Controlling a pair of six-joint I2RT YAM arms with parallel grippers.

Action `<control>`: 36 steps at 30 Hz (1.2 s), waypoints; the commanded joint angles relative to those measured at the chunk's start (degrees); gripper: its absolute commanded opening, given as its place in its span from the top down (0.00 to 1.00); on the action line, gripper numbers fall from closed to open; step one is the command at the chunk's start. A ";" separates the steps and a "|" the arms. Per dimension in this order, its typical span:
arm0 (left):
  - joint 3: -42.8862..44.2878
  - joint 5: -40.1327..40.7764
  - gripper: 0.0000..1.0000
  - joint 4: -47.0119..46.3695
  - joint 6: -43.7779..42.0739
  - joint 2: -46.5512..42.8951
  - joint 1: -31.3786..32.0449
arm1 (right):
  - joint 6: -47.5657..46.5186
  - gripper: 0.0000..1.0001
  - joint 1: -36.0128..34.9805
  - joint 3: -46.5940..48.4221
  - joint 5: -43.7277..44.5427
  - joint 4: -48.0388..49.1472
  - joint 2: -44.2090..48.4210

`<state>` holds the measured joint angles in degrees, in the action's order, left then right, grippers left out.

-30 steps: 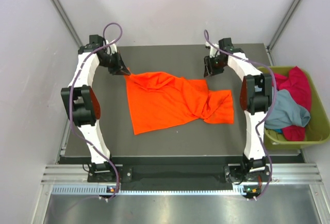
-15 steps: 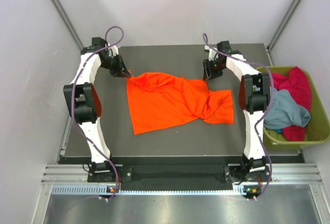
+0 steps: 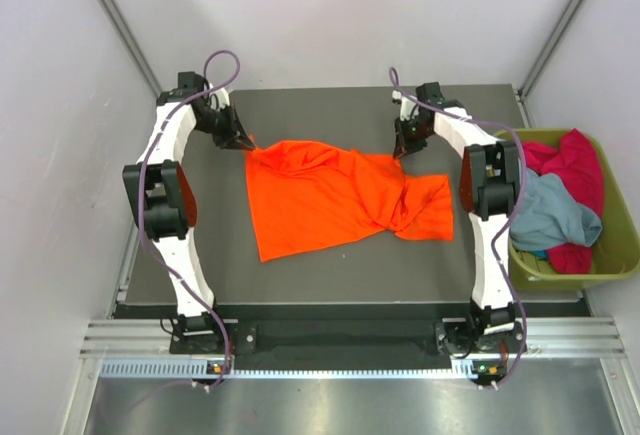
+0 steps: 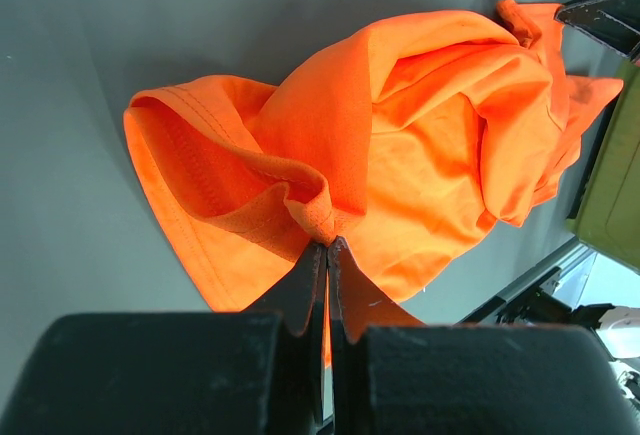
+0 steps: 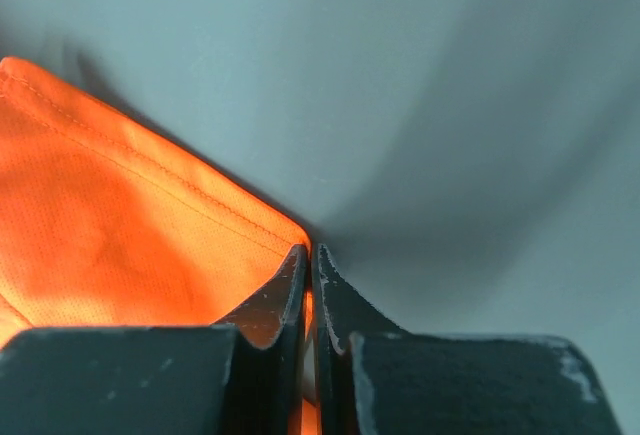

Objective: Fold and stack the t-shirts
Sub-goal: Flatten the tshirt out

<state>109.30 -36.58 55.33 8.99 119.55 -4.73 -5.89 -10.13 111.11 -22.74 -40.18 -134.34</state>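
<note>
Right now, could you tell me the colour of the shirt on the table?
The shirt is bright orange, clearest in the top view.

The dark grey matte tabletop (image 3: 330,265) carries one bright orange cloth t-shirt (image 3: 330,195). It lies rumpled and twisted between my left hand (image 3: 245,142) and my right hand (image 3: 400,150), spreading nearward from both.

Left arm (image 3: 160,200) and right arm (image 3: 490,180) are showing white link shells, black joint housings with orange-red side patches. A purple cable (image 3: 221,53) is trailing along each arm. Jaws are showing matte black, wedge-shaped.
</note>
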 commanded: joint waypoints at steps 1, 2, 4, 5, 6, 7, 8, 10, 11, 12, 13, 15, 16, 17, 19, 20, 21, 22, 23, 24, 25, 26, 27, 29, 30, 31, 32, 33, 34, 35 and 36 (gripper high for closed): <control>1.97 -0.69 1.00 -1.81 -0.20 -0.63 -0.19 | 0.00 1.00 -0.86 0.86 0.76 0.19 0.48; 2.15 -0.69 1.00 -1.81 -0.21 -0.54 -0.28 | 0.00 1.00 -0.86 1.04 2.42 0.28 1.27; 3.72 -0.43 1.00 -1.46 -0.55 -0.37 -0.28 | -0.17 1.00 -0.59 2.53 4.19 0.72 2.41; 4.69 0.27 1.00 -1.28 -0.99 0.07 -0.36 | -0.35 1.00 -0.42 3.40 6.46 0.90 3.72; 6.00 0.45 1.00 -1.02 -1.52 0.42 -0.28 | -0.70 1.00 -0.24 4.46 7.96 1.33 4.52; 9.24 0.63 1.00 -0.84 -2.65 0.86 -0.28 | -1.57 1.00 0.02 6.99 9.37 1.51 5.40; 11.18 0.89 1.00 -0.84 -3.01 1.99 -0.28 | -2.36 1.00 0.20 8.49 11.73 1.77 7.24; 18.01 1.68 1.00 -1.36 -2.76 3.58 -0.37 | -4.55 1.00 0.63 12.63 14.64 3.26 9.79; 20.49 1.60 1.00 -1.89 -2.41 5.15 -0.28 | -5.53 1.00 0.64 13.86 16.74 3.70 12.50; 22.78 1.60 1.00 -2.50 -1.97 5.87 -0.28 | -6.49 1.00 0.64 14.83 17.81 4.84 14.01; 26.37 0.73 1.00 -4.16 -0.83 6.57 -0.28 | -8.33 1.00 0.64 15.79 18.60 5.46 17.50; 28.68 -0.59 1.00 -5.93 0.14 6.84 -0.28 | -10.01 1.00 0.46 15.89 20.27 6.78 21.12; 29.74 -2.51 1.00 -6.89 0.93 6.32 -0.19 | -11.24 1.00 0.20 15.98 20.89 6.87 24.36; 29.92 -3.32 1.00 -8.56 1.37 5.88 -0.19 | -11.68 1.00 0.11 15.63 21.33 7.05 26.05; 30.01 -5.07 0.99 -9.54 1.90 3.95 0.07 | -12.65 1.00 0.02 14.49 22.30 7.22 30.95; 30.01 -5.17 0.98 -9.71 1.56 3.07 0.16 | -12.92 1.00 0.11 13.96 23.96 7.31 32.64; 30.10 -5.34 0.96 -9.45 1.12 2.10 0.25 | -13.27 1.00 0.02 12.83 24.49 7.57 34.31; 30.01 -5.43 0.95 -9.28 -0.28 0.01 0.60 | -13.97 1.00 0.37 12.12 25.02 7.75 37.89; 29.92 -6.83 0.94 -8.84 -1.42 -1.32 0.60 | -13.89 1.00 0.72 11.50 25.03 7.93 39.67; 29.75 -7.54 0.92 -7.62 -2.91 -2.46 0.69 | -13.62 1.00 1.07 9.84 24.68 8.80 41.51; 29.75 -7.89 0.92 -6.56 -5.80 -4.83 1.12 | -12.49 1.00 1.95 9.13 24.33 9.15 45.10; 29.57 -7.46 0.92 -5.77 -6.53 -6.15 1.39 | -11.87 1.00 2.30 8.43 23.28 9.16 46.70; 28.61 -7.46 0.92 -5.06 -6.79 -7.56 1.57 | -11.25 1.00 2.57 6.86 23.01 8.64 48.28; 27.03 -7.80 0.97 -5.76 -5.83 -12.65 1.48 | -9.76 1.00 3.10 4.31 20.30 8.46 53.82; 24.67 -8.50 0.99 -6.63 -5.48 -14.67 1.48 | -9.58 1.00 3.10 0.55 19.41 8.98 56.01; 23.78 -8.51 1.00 -7.94 -5.30 -18.78 1.83 | -9.58 1.00 3.01 -1.58 18.53 9.50 60.56; 23.07 -8.68 1.00 -8.39 -5.39 -20.74 1.83 | -9.49 1.00 3.01 -3.69 17.04 10.21 62.78; 21.85 -9.21 1.00 -8.57 -5.48 -22.76 1.83 | -8.97 1.00 3.01 -7.36 16.77 11.43 65.15; 20.88 -9.56 1.00 -9.10 -5.74 -26.87 1.74 | -7.66 1.00 3.01 -8.70 16.68 11.62 68.92; 19.57 -10.00 1.00 -9.88 -5.83 -29.26 1.92 | -7.30 1.00 3.01 -9.50 16.07 11.36 70.52; 16.16 -10.00 1.00 -10.76 -5.83 -31.98 1.83 | -6.95 1.00 3.01 -10.29 15.80 10.49 72.19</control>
<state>129.25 -44.10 48.84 4.64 96.12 -2.70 -15.11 -7.42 102.52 -4.62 -31.33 -67.11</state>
